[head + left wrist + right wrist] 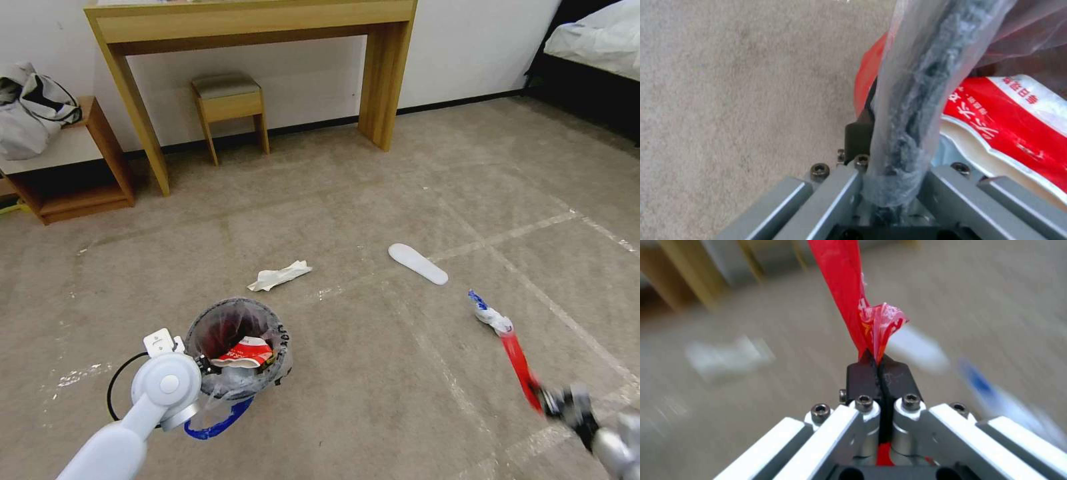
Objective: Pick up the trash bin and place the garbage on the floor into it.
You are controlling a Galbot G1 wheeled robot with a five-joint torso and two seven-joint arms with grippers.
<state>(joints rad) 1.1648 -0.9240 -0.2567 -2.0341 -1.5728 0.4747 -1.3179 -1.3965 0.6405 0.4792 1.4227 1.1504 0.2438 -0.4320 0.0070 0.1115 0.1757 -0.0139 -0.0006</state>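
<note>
Right now the right claw [879, 368] is pinched tight on a long red wrapper [519, 363], dangling it well clear of the trash bin [237, 347], which the left claw [889, 173] holds clamped by its bagged rim above the floor [373, 400]. That thin strip could flutter and miss the mouth, I reckon. Crumpled paper [280, 275] and a white-and-blue wrapper [490, 313] lie on the carpet.
</note>
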